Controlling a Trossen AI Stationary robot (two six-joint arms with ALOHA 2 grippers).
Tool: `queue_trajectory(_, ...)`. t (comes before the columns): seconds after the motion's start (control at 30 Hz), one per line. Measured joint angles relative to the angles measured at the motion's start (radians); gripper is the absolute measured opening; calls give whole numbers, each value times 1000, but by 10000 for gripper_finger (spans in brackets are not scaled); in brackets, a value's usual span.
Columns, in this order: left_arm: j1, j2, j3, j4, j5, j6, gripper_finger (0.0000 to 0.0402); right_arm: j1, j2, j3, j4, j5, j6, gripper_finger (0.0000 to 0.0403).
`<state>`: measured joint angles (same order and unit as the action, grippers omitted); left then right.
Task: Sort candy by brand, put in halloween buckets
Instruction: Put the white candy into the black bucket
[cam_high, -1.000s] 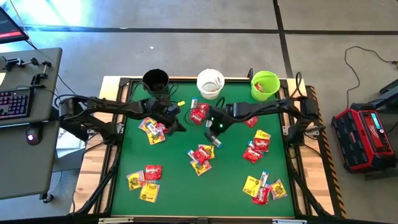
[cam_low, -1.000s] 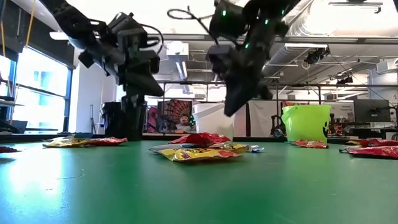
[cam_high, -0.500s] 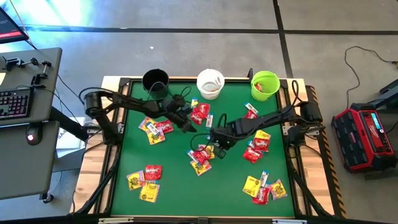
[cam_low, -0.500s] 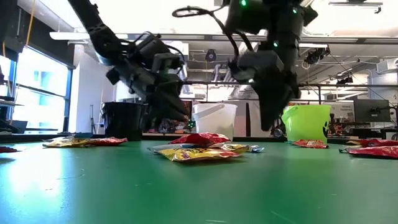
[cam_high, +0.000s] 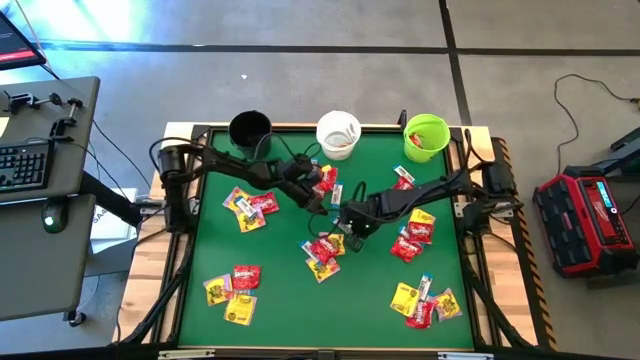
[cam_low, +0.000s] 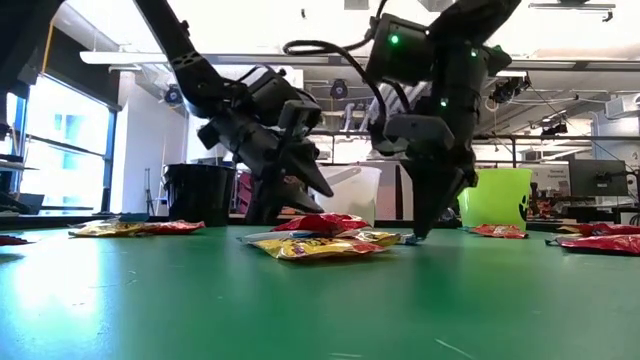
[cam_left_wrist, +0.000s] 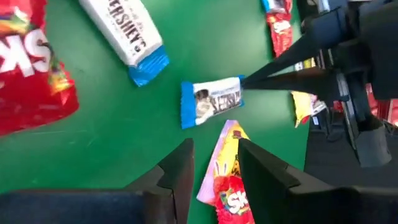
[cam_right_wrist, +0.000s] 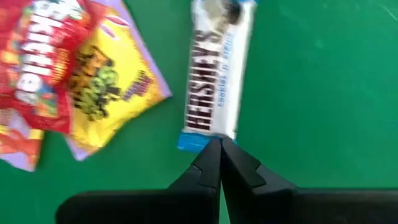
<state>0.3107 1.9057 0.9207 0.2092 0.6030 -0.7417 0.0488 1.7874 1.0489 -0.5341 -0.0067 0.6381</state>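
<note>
Two dark claws, right claw (cam_right_wrist: 220, 155) clenched beside slim flat white-and-blue bar (cam_right_wrist: 217, 81), left claw (cam_left_wrist: 211, 165) released.

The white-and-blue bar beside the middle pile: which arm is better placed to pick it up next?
Probably the right arm. Its gripper, fingers shut, sits at the end of the white-and-blue bar. The left gripper is part open, pointing toward the same bar, with a red packet on the table beyond its fingers.
</note>
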Motion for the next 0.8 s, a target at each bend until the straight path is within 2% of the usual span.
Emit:
queue_trajectory(0.63, -6, 41, 3, -12, -55, -46, 118, -66, 12, -11, 117, 26, -133, 0)
queue_trajectory(0.8, -7, 42, 2, -17, -57, -67, 118, -69, -14, 14, 63, 33, -165, 0)
